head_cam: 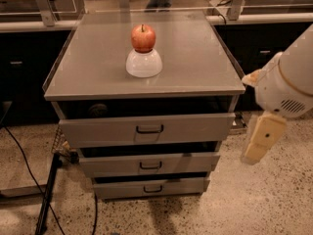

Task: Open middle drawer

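The grey metal cabinet (pixel 146 67) has three stacked drawers. The middle drawer (pixel 107 166) has a flat grey front of medium height with a small dark loop handle (pixel 150 165) at its centre. A dark gap shows above its front. My gripper (pixel 262 139) is a cream part hanging from the white arm (pixel 288 82) to the right of the cabinet. It sits about level with the top drawer (pixel 98 130), apart from the cabinet and well to the right of the middle drawer's handle.
A red apple (pixel 143 37) sits on an upturned white bowl (pixel 144 63) on the cabinet top. The bottom drawer (pixel 117 189) is the shortest. Black cables (pixel 29 173) and a dark post (pixel 47 195) lie on the speckled floor at left. Dark counters stand behind.
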`<state>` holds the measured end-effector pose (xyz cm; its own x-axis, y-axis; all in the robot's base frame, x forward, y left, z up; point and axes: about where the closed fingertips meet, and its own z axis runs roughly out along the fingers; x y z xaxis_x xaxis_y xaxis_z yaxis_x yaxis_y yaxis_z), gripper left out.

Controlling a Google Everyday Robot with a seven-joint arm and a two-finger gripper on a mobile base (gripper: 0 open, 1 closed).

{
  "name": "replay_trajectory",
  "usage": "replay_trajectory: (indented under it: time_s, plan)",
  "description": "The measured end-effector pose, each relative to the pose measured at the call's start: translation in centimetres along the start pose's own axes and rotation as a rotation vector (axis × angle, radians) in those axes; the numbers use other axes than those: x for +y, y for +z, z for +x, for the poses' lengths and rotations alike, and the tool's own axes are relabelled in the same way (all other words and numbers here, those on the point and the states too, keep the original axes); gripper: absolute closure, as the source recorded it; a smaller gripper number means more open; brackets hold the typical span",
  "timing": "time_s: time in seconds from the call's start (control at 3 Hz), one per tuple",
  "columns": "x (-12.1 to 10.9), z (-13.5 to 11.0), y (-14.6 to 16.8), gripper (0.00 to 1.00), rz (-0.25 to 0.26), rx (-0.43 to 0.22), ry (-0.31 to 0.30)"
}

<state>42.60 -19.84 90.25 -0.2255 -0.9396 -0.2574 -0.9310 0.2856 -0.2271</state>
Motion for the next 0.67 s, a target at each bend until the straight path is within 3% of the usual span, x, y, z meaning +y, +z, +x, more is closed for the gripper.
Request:
replay_trajectory:
  time_s: [0.33,0.67]
  plan:
    - [2.1,1.4,6.34,0.0,-0.018,-0.019,0.034]
    - [2.1,1.4,6.34,0.0,-0.018,-0.019,0.034]
